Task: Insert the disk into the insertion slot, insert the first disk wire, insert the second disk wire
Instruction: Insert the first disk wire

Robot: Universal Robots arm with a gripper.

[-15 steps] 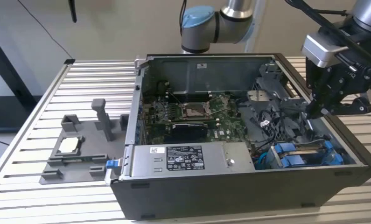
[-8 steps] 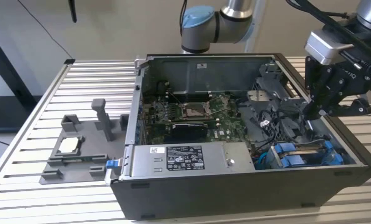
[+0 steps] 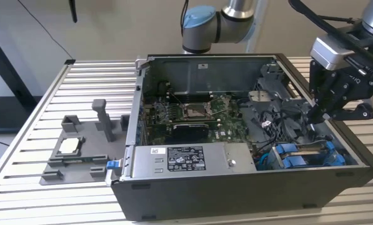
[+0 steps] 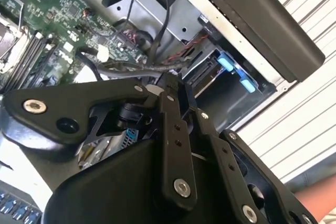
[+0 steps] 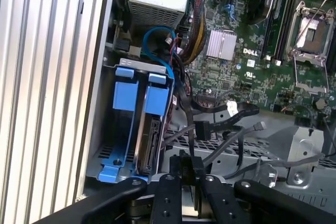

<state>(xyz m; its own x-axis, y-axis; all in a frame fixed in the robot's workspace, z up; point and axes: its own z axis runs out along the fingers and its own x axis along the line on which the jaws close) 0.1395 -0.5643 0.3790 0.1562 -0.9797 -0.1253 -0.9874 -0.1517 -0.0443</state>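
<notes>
Already the disk [image 5: 151, 141] sits in its slot [image 5: 103, 129], so the clenched hand [image 5: 187, 160] hovers among the loose wires [image 5: 239, 115].

Open computer case [image 3: 236, 197], grey fixture tray [image 3: 79, 162]

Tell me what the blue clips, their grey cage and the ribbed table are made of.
The blue clips look like moulded plastic: even colour, soft sheen. The insertion slot seems thin sheet metal: dull grey, folded edges. The table is probably aluminium: pale ribbed slats with a brushed shine.
</notes>
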